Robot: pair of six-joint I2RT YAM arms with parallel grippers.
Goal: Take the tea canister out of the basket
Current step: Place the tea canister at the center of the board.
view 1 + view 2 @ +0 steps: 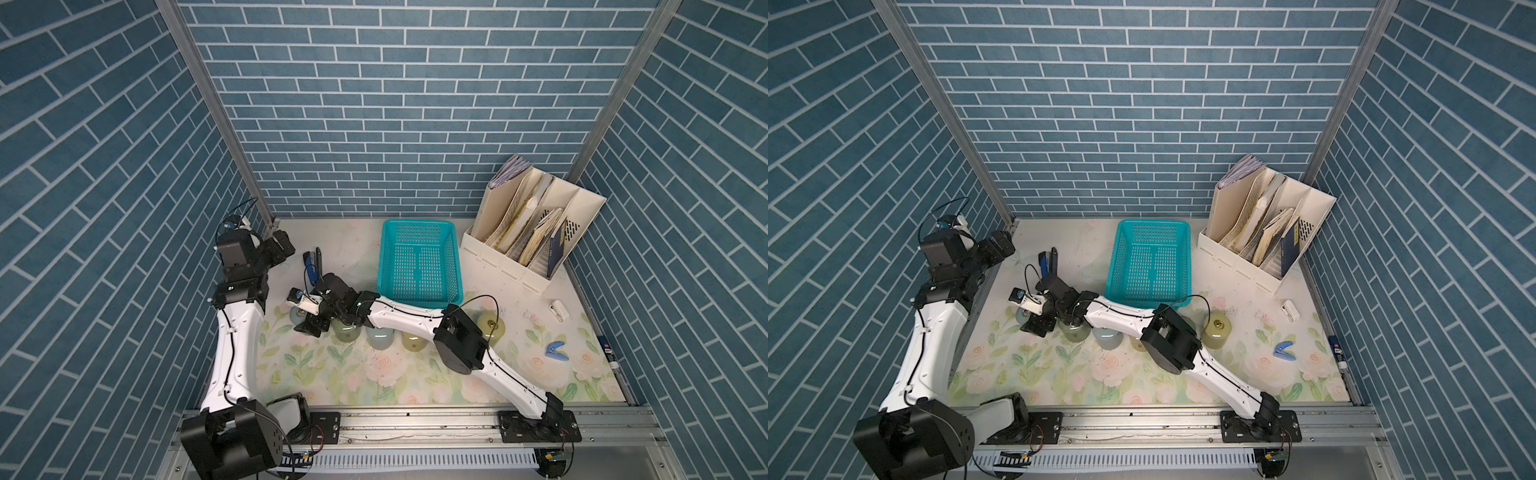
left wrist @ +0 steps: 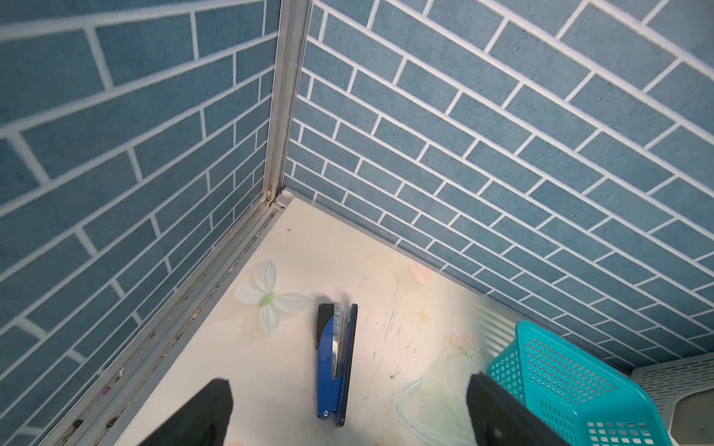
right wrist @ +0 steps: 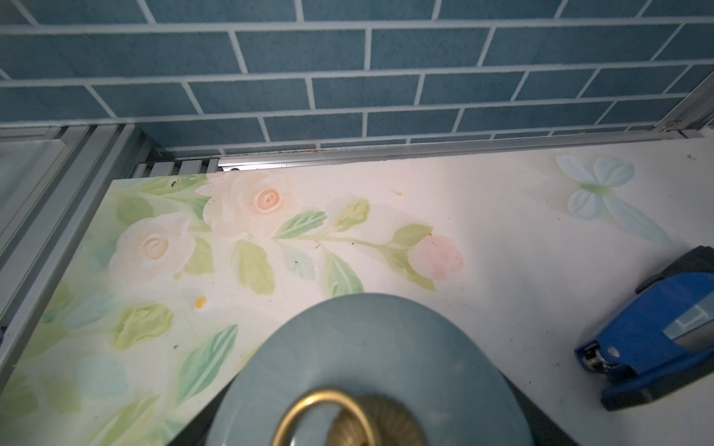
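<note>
Turquoise plastic, the basket (image 1: 419, 266) stands at the back of the floral table (image 1: 374, 386) with nothing in it in both top views, so the lifting-out part looks done. The blue-grey tea canister (image 3: 367, 347) is outside it, at the left end of a row of four other lidded canisters (image 1: 380, 337) lined up in front of the basket. I judge it is being added to that row on purpose.

The right arm reaches across the row, and the right gripper (image 1: 309, 326) hangs directly over the canister. Its wrist camera looks down on the lid and the brass ring handle (image 3: 328, 394). The fingers show there, one on each side of the lid, so they clamp the canister, not its handle. I cannot tell whether the base is on the table or just above it.

The left gripper (image 2: 349, 384) sits near the back left corner, fingers spread wide with nothing between them, presumably to keep clear.

Room is tight on one side: a greenish canister (image 1: 347, 330) is just beside, under the right wrist. A blue stapler (image 2: 336, 367) lies near, behind the tea canister. Toward the left wall and the table's front edge the surface is open, and straight up is free. The cream file organizer (image 1: 519, 257) is well apart, at the back right.
</note>
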